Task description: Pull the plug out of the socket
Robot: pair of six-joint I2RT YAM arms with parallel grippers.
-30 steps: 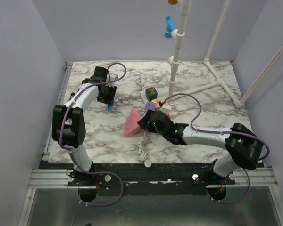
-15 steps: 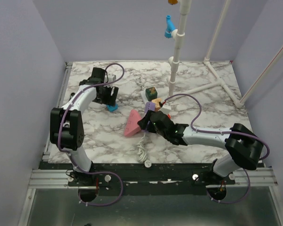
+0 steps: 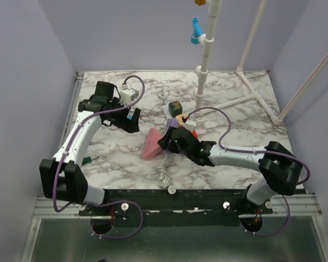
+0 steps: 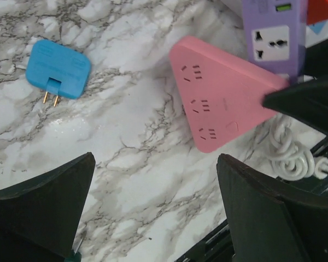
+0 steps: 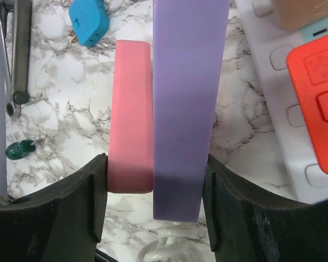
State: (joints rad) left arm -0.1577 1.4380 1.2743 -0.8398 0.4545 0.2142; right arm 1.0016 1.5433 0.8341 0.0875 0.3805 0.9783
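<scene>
The blue plug [image 4: 57, 68] lies loose on the marble with two brass prongs showing, also seen in the top view [image 3: 133, 114] and the right wrist view [image 5: 89, 22]. My left gripper [image 4: 153, 164] hangs open above bare marble just near of it, beside the plug [image 3: 132, 124] in the top view. The white socket [image 5: 262, 82] lies at mid-table [image 3: 191, 125] with a red plug [image 5: 317, 76] and a tan plug [image 5: 303, 13] in it. My right gripper [image 5: 156, 164] is shut across a purple bar [image 5: 186, 98] and a pink triangular strip [image 5: 130, 114] together.
A coiled white cord [image 3: 164, 176] lies near the front edge. A small green object [image 3: 86, 160] sits at front left. A dark green cube plug [image 3: 176, 106] stands in the back end of the socket. A white pipe frame [image 3: 205, 71] rises at the back, with a blue fitting [image 3: 195, 31] on it.
My left gripper has opened and let go of the blue plug, which now lies on the table. The left arm's elbow has swung left and nearer. The right arm has hardly moved.
</scene>
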